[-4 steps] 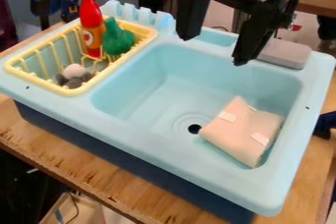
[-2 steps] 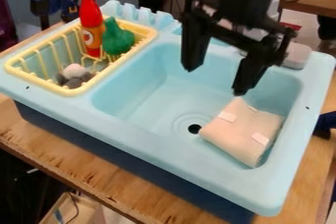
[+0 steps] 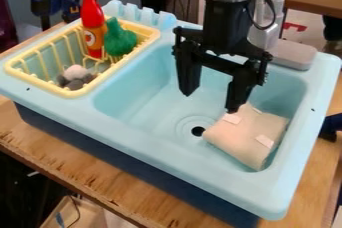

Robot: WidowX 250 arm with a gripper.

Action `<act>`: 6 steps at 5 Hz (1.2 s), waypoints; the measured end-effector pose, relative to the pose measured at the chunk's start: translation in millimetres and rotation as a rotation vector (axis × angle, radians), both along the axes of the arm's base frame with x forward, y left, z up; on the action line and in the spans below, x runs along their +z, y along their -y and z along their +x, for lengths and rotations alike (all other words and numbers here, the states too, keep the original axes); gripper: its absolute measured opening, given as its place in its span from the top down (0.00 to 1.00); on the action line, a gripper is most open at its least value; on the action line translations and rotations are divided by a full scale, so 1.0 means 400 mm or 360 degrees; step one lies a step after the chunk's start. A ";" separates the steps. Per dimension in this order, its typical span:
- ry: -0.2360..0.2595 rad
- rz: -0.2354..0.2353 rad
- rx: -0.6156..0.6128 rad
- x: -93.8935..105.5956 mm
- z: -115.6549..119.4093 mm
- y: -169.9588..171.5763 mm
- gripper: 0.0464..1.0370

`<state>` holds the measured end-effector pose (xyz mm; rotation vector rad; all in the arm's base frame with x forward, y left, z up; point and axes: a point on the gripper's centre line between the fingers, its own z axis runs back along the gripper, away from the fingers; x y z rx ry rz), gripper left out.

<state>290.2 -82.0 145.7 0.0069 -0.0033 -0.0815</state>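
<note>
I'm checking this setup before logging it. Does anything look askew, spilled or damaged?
One mild oddity: the folded beige piece lies askew in the sink, beside the drain and toward one side, with pale patches on it. I can make out no spill or damage.

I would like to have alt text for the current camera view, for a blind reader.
An open black claw hangs over a light blue toy sink, near a folded beige cloth in the basin. At left, a yellow rack holds a red bottle and a green object.
</note>
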 end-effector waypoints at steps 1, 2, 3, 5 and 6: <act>0.0065 -0.0028 -0.0025 -0.011 0.028 0.011 0.04; 0.0114 -0.0043 -0.0064 -0.026 0.061 0.023 0.04; 0.0147 -0.0035 -0.0084 -0.044 0.097 0.034 0.04; 0.0108 0.0018 -0.0092 -0.103 0.129 0.032 0.04; 0.0057 0.0043 -0.0090 -0.136 0.131 0.033 0.04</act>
